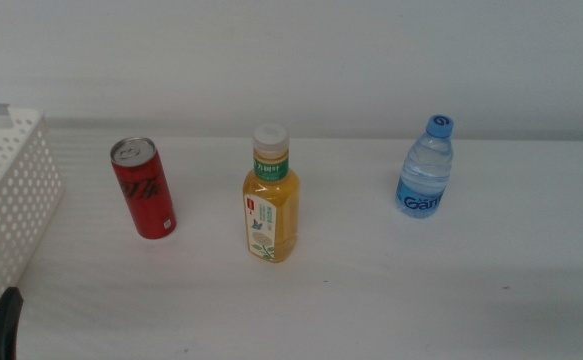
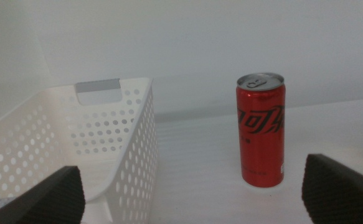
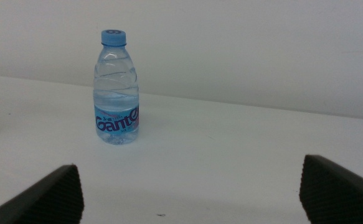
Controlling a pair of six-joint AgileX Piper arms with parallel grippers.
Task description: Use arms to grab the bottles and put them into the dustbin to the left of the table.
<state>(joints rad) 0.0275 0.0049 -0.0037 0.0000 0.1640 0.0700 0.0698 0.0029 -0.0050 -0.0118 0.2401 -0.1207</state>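
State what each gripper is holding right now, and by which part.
Nothing is held. The left gripper is open short of the red can; the right gripper is open short of the water bottle. The orange bottle stands untouched.

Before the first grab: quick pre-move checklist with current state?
1. Red can upright, free-standing: ok.
2. Orange bottle upright, cap on: ok.
3. Water bottle upright, apart from the others: ok.
4. Dustbin at the table's left, open top: ok; contents: cannot tell.
5. Left tool open, empty, facing the can: ok.
6. Right tool open, empty, facing the water bottle: ok.
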